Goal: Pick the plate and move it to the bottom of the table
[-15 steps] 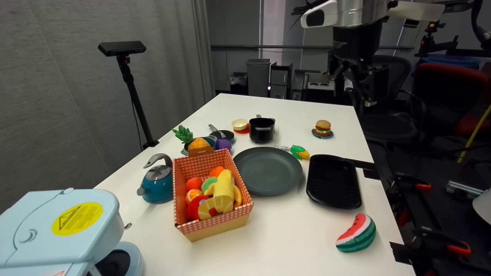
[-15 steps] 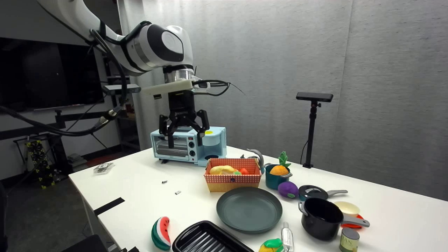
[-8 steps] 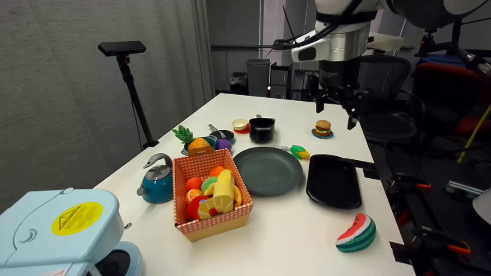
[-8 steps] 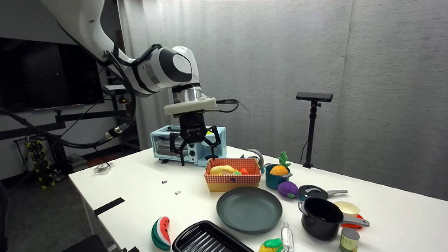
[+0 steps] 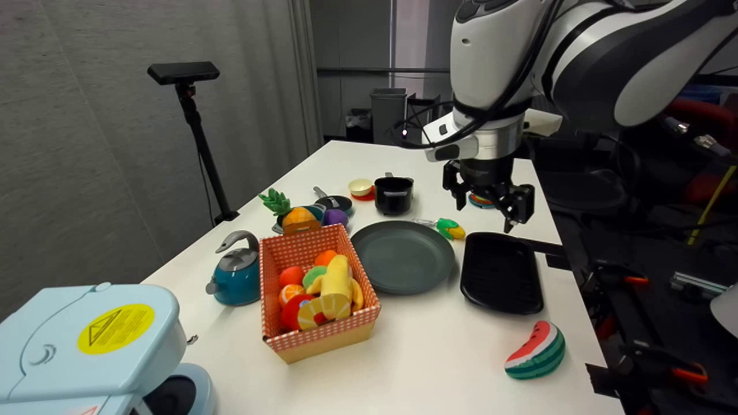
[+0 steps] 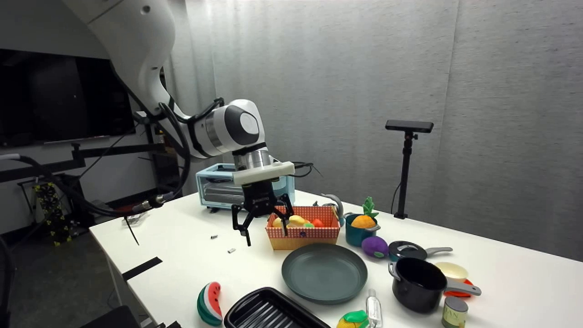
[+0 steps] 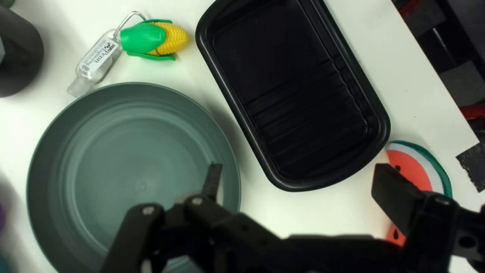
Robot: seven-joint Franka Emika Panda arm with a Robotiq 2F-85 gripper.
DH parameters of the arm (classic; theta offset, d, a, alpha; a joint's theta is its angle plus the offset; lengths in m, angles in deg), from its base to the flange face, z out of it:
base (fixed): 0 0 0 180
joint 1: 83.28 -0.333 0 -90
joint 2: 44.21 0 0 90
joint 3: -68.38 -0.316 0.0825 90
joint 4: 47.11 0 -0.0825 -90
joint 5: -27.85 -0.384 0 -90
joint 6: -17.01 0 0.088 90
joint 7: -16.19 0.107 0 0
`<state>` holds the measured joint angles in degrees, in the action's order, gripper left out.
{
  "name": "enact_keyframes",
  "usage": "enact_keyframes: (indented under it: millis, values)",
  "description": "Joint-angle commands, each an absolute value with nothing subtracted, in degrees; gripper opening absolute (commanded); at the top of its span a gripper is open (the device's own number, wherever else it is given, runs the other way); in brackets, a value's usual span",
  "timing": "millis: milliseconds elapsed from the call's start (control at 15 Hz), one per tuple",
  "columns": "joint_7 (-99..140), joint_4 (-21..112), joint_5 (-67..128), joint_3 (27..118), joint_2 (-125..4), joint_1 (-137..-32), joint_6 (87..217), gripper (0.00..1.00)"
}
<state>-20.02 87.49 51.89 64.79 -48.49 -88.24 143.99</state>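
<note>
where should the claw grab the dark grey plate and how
Likely the rim of the plate, from above, claw straddling it, on the watermelon side between tray and basket: the plate lies flat and looks wider than the open claw, so the raised edge seems the pinchable part.

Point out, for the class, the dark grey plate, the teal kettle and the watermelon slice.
Dark grey plate (image 7: 132, 170): in the wrist view, on its flat inner base.
Teal kettle (image 5: 237, 282): in an exterior view, on its rounded body.
Watermelon slice (image 5: 536, 350): in an exterior view, on its middle.
</note>
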Motion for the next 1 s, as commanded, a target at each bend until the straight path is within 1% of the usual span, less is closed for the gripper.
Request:
enact_keyframes:
  millis: [0,933]
  values:
    - [-20.47,85.61,55.48,64.76,-53.73,-87.61,147.18,1.0]
    - [-18.89,76.42,62.91,64.55,-71.08,-89.08,149.37,1.0]
